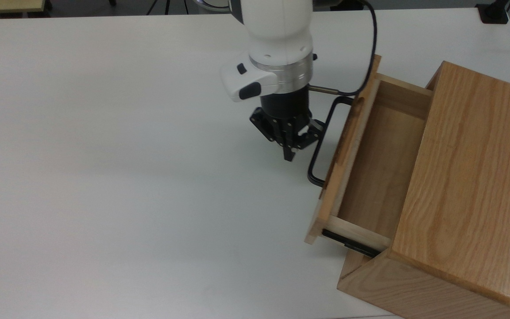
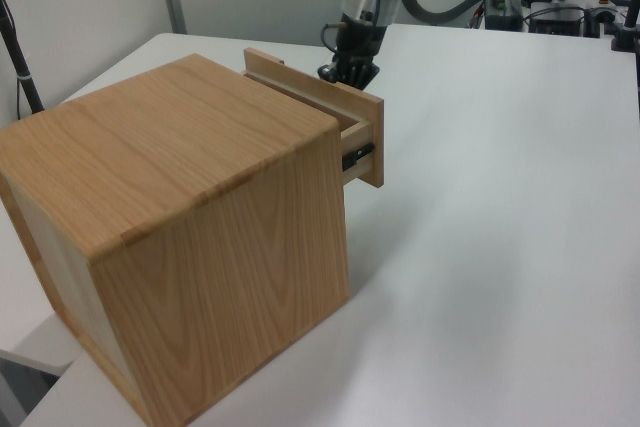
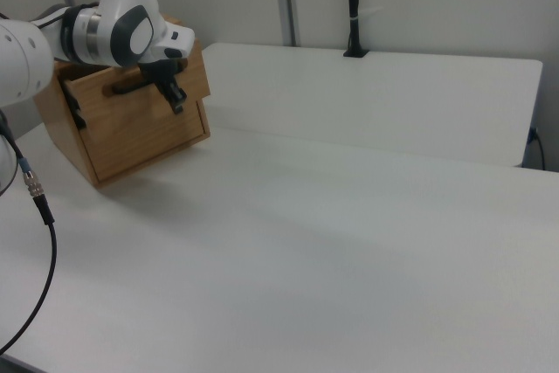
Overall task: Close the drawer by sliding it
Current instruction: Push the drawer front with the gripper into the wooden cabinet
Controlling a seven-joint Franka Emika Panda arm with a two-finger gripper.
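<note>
I see the drawer (image 1: 372, 170) still partly out of the cabinet (image 1: 472, 190), its handle (image 1: 321, 144) just beside my gripper (image 1: 289, 153), whose jaws are pinched together on nothing above the white table (image 1: 104, 155).

The top view looks steeply down on the counter (image 1: 104, 177), cabinet (image 1: 472, 190) at 3 o'clock. The left view sits close behind the cabinet (image 2: 180, 237), facing the arm. The right view looks from far across the counter (image 3: 349, 242). All share the drawer (image 1: 370, 164).

drawer (image 1: 372, 168) partly in cabinet (image 1: 472, 186); on table (image 1: 104, 177)
</note>
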